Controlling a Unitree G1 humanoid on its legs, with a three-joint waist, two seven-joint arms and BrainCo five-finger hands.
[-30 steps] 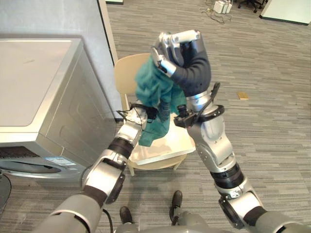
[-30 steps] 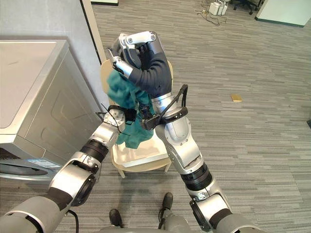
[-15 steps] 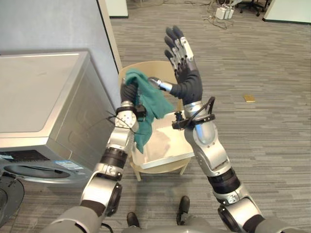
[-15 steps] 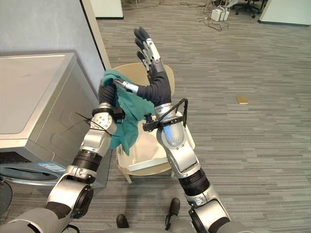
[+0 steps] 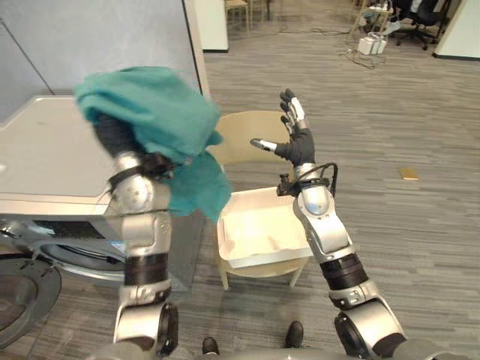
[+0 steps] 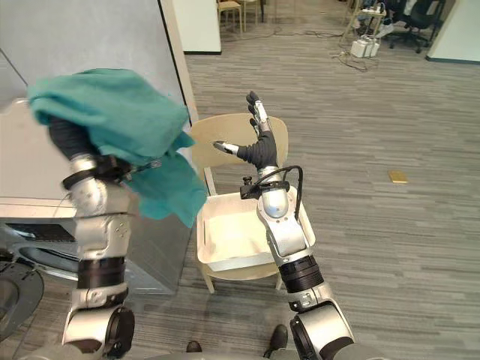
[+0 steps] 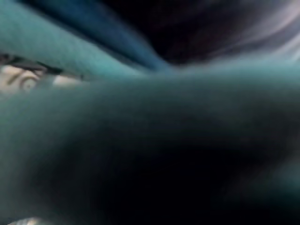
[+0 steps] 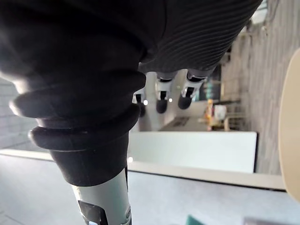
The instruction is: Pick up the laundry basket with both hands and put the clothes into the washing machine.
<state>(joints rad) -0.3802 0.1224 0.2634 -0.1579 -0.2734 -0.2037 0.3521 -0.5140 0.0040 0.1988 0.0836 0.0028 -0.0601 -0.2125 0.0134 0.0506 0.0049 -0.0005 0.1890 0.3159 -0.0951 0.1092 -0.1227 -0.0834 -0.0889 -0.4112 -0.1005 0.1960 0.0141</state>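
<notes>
Cloth: the teal cloth (image 5: pixel 150 112) is draped over the raised left hand (image 6: pixel 69 139), above the top of the washing machine (image 5: pixel 45 161); it is not yet in the drum.
Left hand: it is covered by the cloth, which it grips.
Right hand: the right hand (image 5: pixel 298 142) is held up over the chair (image 5: pixel 240 139), fingers straight and spread, with nothing held.
Basket: the white laundry basket (image 5: pixel 262 225) is seated on the chair, gripped by neither hand; no other clothes are seen in it.
Progress: judged partly done. The cloth is out of the basket. Loading remains, through the round door (image 5: pixel 26 300), which appears open at the machine's front.
Surface: grey striped carpet (image 5: pixel 420 240).
Room: open office, with a grey partition wall (image 5: pixel 97 30) behind the machine and further chairs far off.
</notes>
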